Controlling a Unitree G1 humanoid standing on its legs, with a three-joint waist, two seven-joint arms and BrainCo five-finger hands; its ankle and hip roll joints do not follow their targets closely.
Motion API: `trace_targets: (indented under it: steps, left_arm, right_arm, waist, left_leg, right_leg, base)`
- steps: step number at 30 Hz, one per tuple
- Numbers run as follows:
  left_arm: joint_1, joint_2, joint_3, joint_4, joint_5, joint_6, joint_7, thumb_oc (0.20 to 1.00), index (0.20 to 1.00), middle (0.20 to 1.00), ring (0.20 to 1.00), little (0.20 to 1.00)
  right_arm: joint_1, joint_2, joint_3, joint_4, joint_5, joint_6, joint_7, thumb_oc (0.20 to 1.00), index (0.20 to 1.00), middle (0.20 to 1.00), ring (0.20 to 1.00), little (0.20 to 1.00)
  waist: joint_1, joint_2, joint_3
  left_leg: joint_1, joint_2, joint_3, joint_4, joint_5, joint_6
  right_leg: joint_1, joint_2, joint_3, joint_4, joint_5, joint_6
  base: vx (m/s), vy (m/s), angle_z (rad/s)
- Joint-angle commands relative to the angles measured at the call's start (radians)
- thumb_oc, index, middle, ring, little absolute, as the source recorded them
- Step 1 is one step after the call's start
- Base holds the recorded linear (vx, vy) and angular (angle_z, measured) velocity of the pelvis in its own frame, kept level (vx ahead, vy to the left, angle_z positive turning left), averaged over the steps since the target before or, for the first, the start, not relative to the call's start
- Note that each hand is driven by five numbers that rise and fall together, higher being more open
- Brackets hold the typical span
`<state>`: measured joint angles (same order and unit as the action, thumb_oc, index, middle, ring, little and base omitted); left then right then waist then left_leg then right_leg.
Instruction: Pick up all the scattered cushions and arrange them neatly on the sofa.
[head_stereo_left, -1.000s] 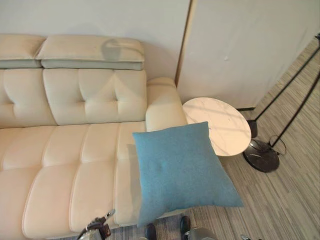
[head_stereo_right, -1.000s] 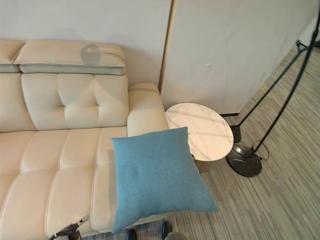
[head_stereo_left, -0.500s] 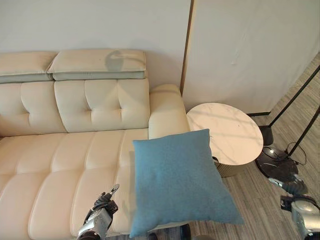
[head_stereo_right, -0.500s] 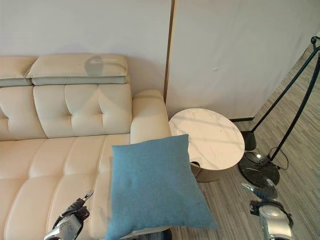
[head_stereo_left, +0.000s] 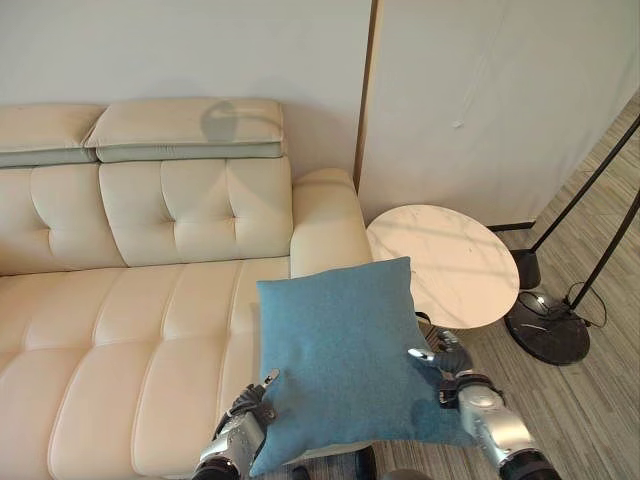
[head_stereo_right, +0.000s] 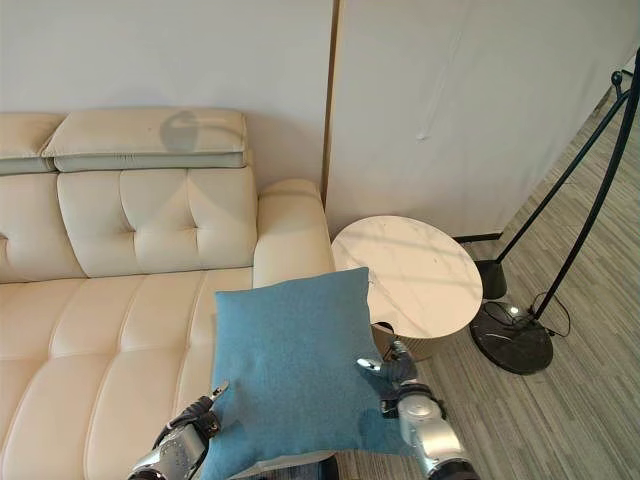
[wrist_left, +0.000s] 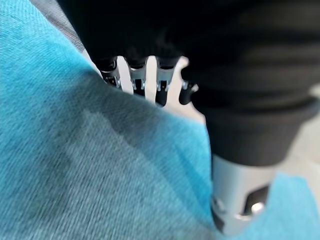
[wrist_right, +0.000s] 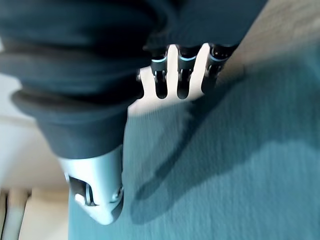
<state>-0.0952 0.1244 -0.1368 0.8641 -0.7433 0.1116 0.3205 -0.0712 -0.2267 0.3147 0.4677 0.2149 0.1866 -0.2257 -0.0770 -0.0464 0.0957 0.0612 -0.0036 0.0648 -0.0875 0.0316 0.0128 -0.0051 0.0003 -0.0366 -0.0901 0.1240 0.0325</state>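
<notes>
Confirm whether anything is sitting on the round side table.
No: the round side table beside the sofa shows only a bare marble top.

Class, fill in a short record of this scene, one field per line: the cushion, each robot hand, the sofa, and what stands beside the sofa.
cushion: blue cushion, tilted over the sofa's front edge
left hand: left hand at the cushion's lower left edge, fingers behind the fabric
right hand: right hand at its right edge
sofa: cream sofa, seat bare
beside sofa: round white side table, black floor lamp base
</notes>
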Motion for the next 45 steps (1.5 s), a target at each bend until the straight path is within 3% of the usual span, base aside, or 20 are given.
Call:
trace_targets:
  steps: [1,2,3,5,6,7,8,9,16,25,29,31,35,36,39,43,45]
  left_arm:
    - [-0.094,-0.009,-0.082,-0.007,0.025,-0.018,-0.019,1.0,1.0,1.0,1.0,1.0]
    - [-0.093,-0.005,-0.109,-0.022,0.053,-0.007,-0.043,1.0,1.0,1.0,1.0,1.0]
    - [-0.085,0.018,-0.19,-0.049,0.164,0.033,-0.144,1.0,1.0,1.0,1.0,1.0]
    - [-0.08,0.037,-0.224,-0.072,0.224,0.043,-0.19,0.533,0.533,0.533,0.533,0.533]
    - [-0.078,0.069,-0.272,-0.122,0.291,0.047,-0.246,0.2,0.2,0.2,0.2,0.2]
    - [-0.075,0.076,-0.287,-0.125,0.315,0.05,-0.264,0.2,0.2,0.2,0.2,0.2]
    - [-0.075,0.076,-0.287,-0.125,0.315,0.05,-0.264,0.2,0.2,0.2,0.2,0.2]
    - [-0.071,0.079,-0.3,-0.131,0.325,0.051,-0.278,0.2,0.2,0.2,0.2,0.2]
    - [-0.043,0.039,-0.327,-0.142,0.263,0.05,-0.262,0.2,0.2,0.2,0.2,0.2]
    - [0.016,0.017,-0.311,-0.194,0.155,0.021,-0.149,0.2,0.2,0.2,0.2,0.2]
    - [0.048,0.08,-0.266,-0.398,0.154,0.0,-0.098,0.2,0.2,0.2,0.2,0.2]
    - [0.115,0.148,-0.194,-0.626,0.205,-0.014,-0.099,0.2,0.2,0.2,0.2,0.2]
    - [0.177,0.179,-0.146,-0.753,0.23,-0.024,-0.106,0.2,0.2,0.2,0.2,0.2]
    - [0.235,0.209,-0.099,-0.872,0.275,-0.041,-0.122,0.2,0.2,0.2,0.2,0.2]
    - [0.271,0.222,-0.047,-0.964,0.308,-0.07,-0.107,0.2,0.2,0.2,0.2,0.2]
    - [0.3,0.232,-0.014,-1.055,0.324,-0.09,-0.097,0.2,0.2,0.2,0.2,0.2]
    - [0.332,0.237,0.009,-1.115,0.321,-0.1,-0.109,0.2,0.2,0.2,0.2,0.2]
  right_arm:
    - [-0.066,0.001,0.038,0.021,0.005,-0.026,0.05,1.0,1.0,1.0,1.0,1.0]
    - [-0.057,0.003,0.054,0.044,0.018,-0.023,0.07,1.0,1.0,1.0,1.0,1.0]
    - [-0.035,-0.003,0.065,0.109,0.065,-0.01,0.132,1.0,1.0,1.0,1.0,1.0]
    - [-0.026,-0.009,0.07,0.149,0.073,-0.001,0.17,1.0,1.0,1.0,1.0,1.0]
    - [-0.022,-0.01,0.073,0.241,0.096,0.012,0.226,1.0,1.0,1.0,1.0,1.0]
    - [-0.012,-0.005,0.068,0.26,0.114,0.013,0.234,0.589,0.589,0.589,0.589,0.589]
    - [-0.012,-0.005,0.068,0.26,0.114,0.012,0.234,0.329,0.329,0.329,0.329,0.329]
    - [-0.005,-0.002,0.059,0.281,0.129,0.008,0.24,0.2,0.2,0.2,0.2,0.2]
    - [-0.013,0.043,0.007,0.347,0.2,-0.022,0.19,0.2,0.2,0.2,0.2,0.2]
    - [0.006,0.104,-0.024,0.286,0.392,-0.074,0.103,0.2,0.2,0.2,0.2,0.2]
    - [0.034,0.078,-0.031,0.076,0.397,-0.099,0.073,0.2,0.2,0.2,0.2,0.2]
    - [0.109,0.004,-0.063,-0.191,0.316,-0.117,0.099,0.2,0.2,0.2,0.2,0.2]
    - [0.17,-0.033,-0.1,-0.358,0.272,-0.135,0.12,0.2,0.2,0.2,0.2,0.2]
    - [0.23,-0.048,-0.141,-0.486,0.227,-0.155,0.139,0.2,0.2,0.2,0.2,0.2]
    - [0.26,-0.043,-0.162,-0.591,0.186,-0.182,0.141,0.2,0.2,0.2,0.2,0.2]
    - [0.302,-0.058,-0.198,-0.717,0.145,-0.198,0.162,0.2,0.2,0.2,0.2,0.2]
    - [0.344,-0.065,-0.222,-0.786,0.156,-0.209,0.186,0.2,0.2,0.2,0.2,0.2]
  waist:
    - [0.008,-0.005,0.016]
    - [0.01,-0.007,0.019]
    - [0.012,-0.009,0.024]
    - [0.013,-0.009,0.026]
    - [0.017,-0.008,0.031]
    - [0.018,-0.007,0.032]
    - [0.018,-0.007,0.032]
    - [0.018,-0.008,0.034]
    - [0.022,-0.005,0.043]
    - [0.035,-0.002,0.039]
    - [0.038,0.0,0.038]
    - [0.035,-0.002,0.046]
    - [0.032,-0.006,0.056]
    - [0.034,-0.008,0.068]
    - [0.038,-0.012,0.09]
    - [0.029,-0.002,0.093]
    - [0.025,0.005,0.076]
  left_leg:
    - [-0.002,0.043,0.046,0.0,-0.045,-0.052]
    - [-0.005,0.043,0.043,0.0,-0.045,-0.053]
    - [-0.01,0.042,0.041,0.0,-0.046,-0.053]
    - [-0.011,0.041,0.04,0.0,-0.047,-0.052]
    - [-0.011,0.038,0.033,0.0,-0.049,-0.051]
    - [-0.011,0.037,0.03,0.0,-0.05,-0.05]
    - [-0.01,0.037,0.03,0.0,-0.05,-0.05]
    - [-0.01,0.036,0.029,0.0,-0.051,-0.049]
    - [-0.008,0.031,0.028,0.0,-0.057,-0.043]
    - [-0.002,0.014,0.022,0.0,-0.066,-0.029]
    - [-0.006,0.002,0.019,0.0,-0.067,-0.018]
    - [-0.012,-0.01,0.017,0.0,-0.066,-0.009]
    - [-0.022,-0.016,0.032,0.0,-0.069,-0.003]
    - [-0.033,-0.019,0.058,0.0,-0.072,0.004]
    - [-0.045,-0.008,0.099,0.0,-0.065,0.007]
    - [-0.068,0.008,0.095,0.0,-0.056,0.013]
    - [-0.083,0.014,0.079,0.0,-0.05,0.013]
  right_leg:
    - [0.045,-0.03,-0.041,0.003,-0.16,0.056]
    - [0.044,-0.031,-0.043,0.003,-0.16,0.056]
    - [0.041,-0.031,-0.047,0.003,-0.16,0.057]
    - [0.041,-0.032,-0.049,0.003,-0.16,0.058]
    - [0.044,-0.034,-0.052,0.003,-0.161,0.059]
    - [0.044,-0.034,-0.053,0.003,-0.162,0.06]
    - [0.045,-0.034,-0.053,0.003,-0.162,0.06]
    - [0.045,-0.035,-0.053,0.003,-0.162,0.061]
    - [0.044,-0.041,-0.05,0.003,-0.159,0.066]
    - [0.048,-0.06,-0.051,0.003,-0.147,0.077]
    - [0.041,-0.073,-0.047,0.003,-0.129,0.085]
    - [0.027,-0.086,-0.043,0.003,-0.105,0.096]
    - [0.006,-0.092,-0.037,0.003,-0.086,0.11]
    - [-0.024,-0.095,-0.029,0.003,-0.061,0.129]
    - [-0.052,-0.094,-0.028,0.003,-0.038,0.141]
    - [-0.019,-0.09,0.005,0.089,-0.092,0.111]
    - [0.015,-0.085,0.044,0.159,-0.149,0.1]
  base:
    - [0.0,0.018,0.08]
    - [0.01,0.047,0.08]
    - [0.02,0.046,0.12]
    - [0.03,0.042,0.11]
    - [0.03,0.043,0.11]
    - [0.03,0.043,0.1]
    - [0.01,0.027,0.08]
    - [0.01,0.03,0.04]
    - [0.0,0.03,0.0]
    - [-0.03,0.064,0.0]
    - [-0.06,0.105,0.01]
    - [-0.1,0.144,0.03]
    - [-0.11,0.097,-0.01]
    - [-0.16,0.095,-0.15]
    - [-0.2,0.036,-0.53]
    - [-0.14,-0.035,-0.22]
    - [-0.09,-0.074,0.06]
